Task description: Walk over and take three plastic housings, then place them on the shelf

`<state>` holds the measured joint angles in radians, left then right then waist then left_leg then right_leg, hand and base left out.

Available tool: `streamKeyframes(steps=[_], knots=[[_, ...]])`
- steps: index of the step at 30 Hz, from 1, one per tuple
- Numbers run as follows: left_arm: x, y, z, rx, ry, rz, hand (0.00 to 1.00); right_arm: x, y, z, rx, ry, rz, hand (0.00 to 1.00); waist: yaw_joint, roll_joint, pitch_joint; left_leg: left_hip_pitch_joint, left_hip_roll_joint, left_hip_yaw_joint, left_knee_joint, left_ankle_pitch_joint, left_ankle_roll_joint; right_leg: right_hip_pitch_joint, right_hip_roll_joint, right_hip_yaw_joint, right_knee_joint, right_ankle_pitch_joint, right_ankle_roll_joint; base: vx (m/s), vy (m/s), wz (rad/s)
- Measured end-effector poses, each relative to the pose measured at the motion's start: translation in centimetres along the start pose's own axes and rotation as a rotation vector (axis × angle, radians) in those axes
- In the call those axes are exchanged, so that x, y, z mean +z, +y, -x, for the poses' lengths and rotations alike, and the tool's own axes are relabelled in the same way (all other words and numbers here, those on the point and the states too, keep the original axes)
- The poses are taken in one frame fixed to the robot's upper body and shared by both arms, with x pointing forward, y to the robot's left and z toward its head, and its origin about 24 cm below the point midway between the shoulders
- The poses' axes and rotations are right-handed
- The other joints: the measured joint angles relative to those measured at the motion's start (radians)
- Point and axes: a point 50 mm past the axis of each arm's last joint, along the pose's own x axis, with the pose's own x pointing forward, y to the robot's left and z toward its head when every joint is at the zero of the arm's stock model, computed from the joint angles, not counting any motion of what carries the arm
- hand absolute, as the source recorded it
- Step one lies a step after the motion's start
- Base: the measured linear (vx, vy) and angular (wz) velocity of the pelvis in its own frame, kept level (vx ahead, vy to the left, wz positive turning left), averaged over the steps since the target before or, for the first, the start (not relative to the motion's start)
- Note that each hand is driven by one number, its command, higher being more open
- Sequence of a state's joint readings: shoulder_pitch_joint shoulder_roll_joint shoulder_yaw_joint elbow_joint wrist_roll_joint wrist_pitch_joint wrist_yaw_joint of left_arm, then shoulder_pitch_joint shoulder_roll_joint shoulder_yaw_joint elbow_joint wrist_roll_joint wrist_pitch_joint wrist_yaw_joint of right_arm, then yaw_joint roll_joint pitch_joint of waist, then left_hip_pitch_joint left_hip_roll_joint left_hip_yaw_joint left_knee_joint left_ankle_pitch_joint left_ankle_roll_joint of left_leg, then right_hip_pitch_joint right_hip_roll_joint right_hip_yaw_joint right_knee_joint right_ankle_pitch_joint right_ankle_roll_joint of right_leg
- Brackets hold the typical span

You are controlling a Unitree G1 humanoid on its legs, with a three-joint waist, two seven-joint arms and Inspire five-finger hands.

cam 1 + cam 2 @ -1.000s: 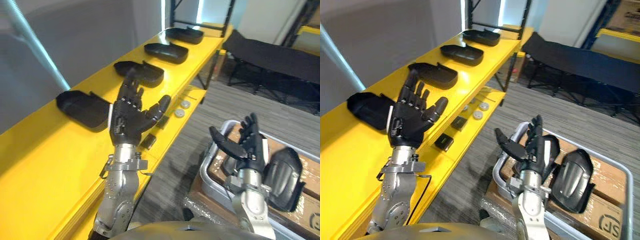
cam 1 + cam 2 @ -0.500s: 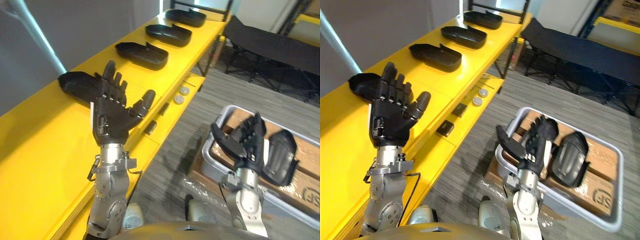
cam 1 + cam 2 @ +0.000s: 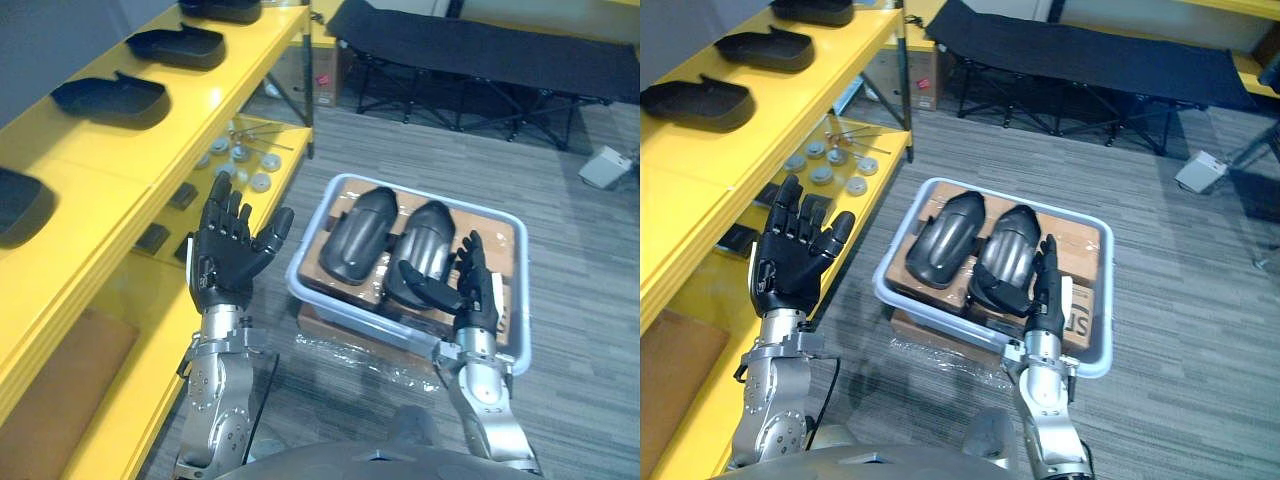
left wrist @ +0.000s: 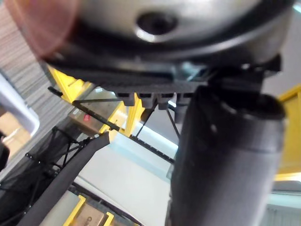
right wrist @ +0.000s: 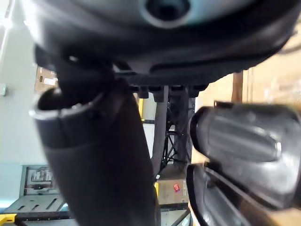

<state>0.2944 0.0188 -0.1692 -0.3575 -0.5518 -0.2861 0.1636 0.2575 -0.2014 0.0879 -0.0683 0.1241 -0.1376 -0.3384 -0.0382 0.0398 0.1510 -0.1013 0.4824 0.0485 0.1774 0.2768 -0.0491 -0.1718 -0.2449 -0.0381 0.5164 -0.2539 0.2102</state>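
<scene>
Two dark plastic housings [image 3: 945,238] [image 3: 1007,248] lie side by side on cardboard in a pale grey bin [image 3: 1092,356] on a wrapped carton ahead. My right hand [image 3: 1045,292] is raised over the bin's near side, open, with its thumb in front of the right housing's near end and nothing held. My left hand [image 3: 790,262] is up at the left, open with fingers spread and empty, higher than the lower yellow shelf. Four more housings [image 3: 695,100] [image 3: 765,48] [image 3: 810,10] rest in a row on the top yellow shelf [image 3: 120,150]. The right wrist view has a ribbed housing [image 5: 240,136] close beyond the thumb.
The lower shelf carries small round discs [image 3: 825,165] and dark flat blocks [image 3: 152,238]. A black folding cot [image 3: 1090,50] stands behind the bin. A small white box [image 3: 1200,170] lies on the grey carpet at the right. Open carpet surrounds the bin.
The whole picture has swung right and down, so the bin now sits in the middle. My left hand has come away from the top shelf. Both hands stay open and empty.
</scene>
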Motion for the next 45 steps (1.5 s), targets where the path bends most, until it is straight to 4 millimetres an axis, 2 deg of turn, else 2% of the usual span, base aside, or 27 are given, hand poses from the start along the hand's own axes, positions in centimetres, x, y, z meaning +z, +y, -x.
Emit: streamKeyframes(steps=[1,2,3,4,6,7,9,10,11,13,14,17,19,20,23,24,26,28,29,34,40,45], knots=[[0.0,0.1,0.0,0.006,0.004,0.02,1.0,0.1,-0.2,-0.1,0.018,-0.004,0.016,1.0,0.001,-0.01,0.007,-0.025,-0.009,-0.013,0.041,0.002,0.029,0.008,0.002,0.001,-0.035,-0.005,-0.016,-0.02,-0.174,-0.56],[-0.5,0.1,0.3,-0.001,0.025,0.04,1.0,0.3,-0.9,-0.5,0.039,-0.017,0.057,1.0,0.017,0.013,0.009,-0.04,-0.099,-0.087,0.143,-0.174,-0.081,0.014,0.011,0.022,-0.09,0.022,-0.033,-0.03,-0.187,-0.57],[-0.6,0.1,0.5,-0.01,0.036,0.039,1.0,0.4,-1.2,-0.6,0.041,-0.021,0.068,1.0,0.016,0.025,0.005,-0.054,-0.124,-0.078,0.181,-0.238,-0.085,0.02,0.02,0.025,-0.119,0.04,-0.038,-0.03,-0.079,-0.56],[-0.8,-0.1,0.7,-0.04,0.042,0.042,1.0,0.5,-1.7,-0.8,0.029,-0.022,0.066,1.0,0.016,0.035,-0.001,-0.079,-0.17,-0.08,0.23,-0.33,-0.095,0.024,0.025,0.027,-0.165,0.073,-0.043,-0.01,-0.013,-0.23],[-0.9,-0.6,0.6,-0.073,0.041,0.045,1.0,0.5,-2.1,-1.2,0.004,-0.02,0.061,1.0,0.015,0.034,0.0,-0.088,-0.213,-0.061,0.23,-0.404,-0.088,0.029,0.037,0.024,-0.219,0.119,-0.04,0.0,0.001,-0.07],[-1.3,-0.7,0.3,-0.093,0.052,0.036,1.0,0.3,-2.4,-1.7,-0.017,-0.017,0.065,1.0,0.01,0.033,0.001,-0.078,-0.227,-0.055,0.184,-0.421,-0.083,0.029,0.039,0.016,-0.246,0.143,-0.03,-0.04,0.045,0.1],[-1.8,-0.6,-0.2,-0.1,0.066,0.025,1.0,0.4,-2.5,-2.6,-0.061,-0.021,0.079,1.0,0.013,0.03,0.004,-0.057,-0.245,-0.056,0.116,-0.445,-0.129,0.012,0.026,0.023,-0.266,0.171,-0.014,-0.09,0.119,-0.06],[-2.0,-0.3,-0.5,-0.106,0.08,0.009,1.0,0.3,-2.1,-3.1,-0.092,-0.011,0.069,1.0,0.016,0.004,0.023,-0.057,-0.275,-0.044,0.111,-0.441,-0.133,0.014,0.0,0.038,-0.302,0.204,-0.001,-0.13,0.199,-0.39],[-2.3,-0.1,-0.5,-0.106,0.099,-0.005,1.0,0.2,-1.6,-3.2,-0.113,0.005,0.049,1.0,0.035,-0.012,0.032,-0.062,-0.29,-0.02,0.116,-0.444,-0.127,0.016,-0.015,0.039,-0.349,0.249,-0.003,-0.13,0.198,-0.45],[-2.3,0.2,-0.4,-0.115,0.114,-0.028,1.0,-0.1,-0.9,-3.4,-0.141,0.022,0.022,1.0,0.051,-0.029,0.045,-0.071,-0.308,0.014,0.123,-0.448,-0.113,0.015,-0.035,0.027,-0.413,0.311,-0.006,-0.1,0.161,-0.44],[-2.3,0.1,-0.5,-0.123,0.114,-0.033,1.0,-0.3,-0.8,-3.3,-0.165,0.032,0.018,1.0,0.05,-0.03,0.049,-0.09,-0.32,0.018,0.138,-0.452,-0.107,0.014,-0.049,0.005,-0.435,0.324,-0.01,-0.08,0.127,-0.2],[-2.3,-0.5,-0.9,-0.151,0.104,-0.03,1.0,-1.3,-1.2,-3.9,-0.225,0.076,0.038,1.0,0.048,-0.025,0.063,-0.135,-0.325,0.007,0.182,-0.46,-0.104,-0.003,-0.055,0.001,-0.444,0.337,0.009,-0.05,0.059,0.08],[-2.1,-1.7,-1.8,-0.197,0.084,-0.019,1.0,-1.2,-2.0,-5.8,-0.322,0.088,0.041,1.0,0.049,-0.008,0.102,-0.191,-0.322,-0.017,0.223,-0.461,-0.111,-0.021,-0.048,-0.013,-0.452,0.354,0.011,-0.09,0.005,0.13],[-2.1,-2.7,-2.3,-0.241,0.074,-0.012,1.0,-0.6,-2.5,-7.4,-0.393,0.081,0.032,1.0,0.055,-0.004,0.138,-0.215,-0.322,-0.024,0.24,-0.461,-0.111,-0.031,-0.045,-0.014,-0.464,0.37,0.012,-0.12,0.007,0.03],[-1.9,-3.7,-2.8,-0.285,0.06,-0.004,1.0,1.3,-3.1,-9.6,-0.494,0.037,0.008,1.0,0.068,-0.008,0.189,-0.247,-0.32,-0.034,0.256,-0.459,-0.112,-0.042,-0.04,-0.017,-0.489,0.394,0.009,-0.08,0.003,0.01],[-1.8,-3.8,-3.0,-0.291,0.056,-0.008,1.0,2.6,-3.3,-10.5,-0.53,-0.002,0.006,1.0,0.073,-0.011,0.203,-0.266,-0.319,-0.038,0.262,-0.457,-0.112,-0.053,-0.037,-0.018,-0.498,0.403,0.007,-0.03,-0.004,0.03],[-1.7,-3.8,-3.2,-0.297,0.049,-0.016,1.0,4.9,-4.3,-11.6,-0.592,-0.079,0.013,1.0,0.088,-0.01,0.233,-0.284,-0.318,-0.047,0.273,-0.454,-0.111,-0.058,-0.034,-0.025,-0.506,0.412,0.008,0.0,-0.001,0.05],[-1.6,-3.8,-3.3,-0.295,0.046,-0.021,1.0,5.9,-4.7,-12.1,-0.616,-0.112,0.017,1.0,0.091,-0.009,0.24,-0.296,-0.318,-0.057,0.275,-0.452,-0.111,-0.059,-0.033,-0.036,-0.506,0.412,0.008,0.03,-0.002,0.12],[-1.5,-3.6,-3.4,-0.291,0.047,-0.032,1.0,6.7,-4.6,-12.6,-0.618,-0.129,0.01,1.0,0.093,-0.017,0.245,-0.296,-0.318,-0.058,0.274,-0.45,-0.11,-0.06,-0.033,-0.039,-0.506,0.412,0.008,0.04,-0.002,0.11],[-2.0,-3.1,-3.8,-0.277,0.064,-0.055,1.0,7.9,-4.9,-14.2,-0.591,-0.13,0.021,1.0,0.105,-0.02,0.251,-0.306,-0.319,-0.061,0.276,-0.45,-0.11,-0.065,-0.032,-0.044,-0.506,0.412,0.008,0.01,0.0,0.01],[-2.1,-3.3,-4.3,-0.281,0.061,-0.057,1.0,10.4,-6.5,-16.2,-0.596,-0.143,0.022,1.0,0.115,-0.001,0.321,-0.331,-0.32,-0.082,0.296,-0.451,-0.11,-0.068,-0.029,-0.061,-0.501,0.416,0.01,-0.03,0.002,0.05],[-2.7,-2.8,-4.3,-0.261,0.088,-0.069,1.0,11.0,-7.4,-17.5,-0.571,-0.087,-0.003,1.0,0.118,0.002,0.323,-0.346,-0.321,-0.089,0.308,-0.451,-0.11,-0.073,-0.03,-0.069,-0.501,0.417,0.01,0.0,0.005,0.03]])
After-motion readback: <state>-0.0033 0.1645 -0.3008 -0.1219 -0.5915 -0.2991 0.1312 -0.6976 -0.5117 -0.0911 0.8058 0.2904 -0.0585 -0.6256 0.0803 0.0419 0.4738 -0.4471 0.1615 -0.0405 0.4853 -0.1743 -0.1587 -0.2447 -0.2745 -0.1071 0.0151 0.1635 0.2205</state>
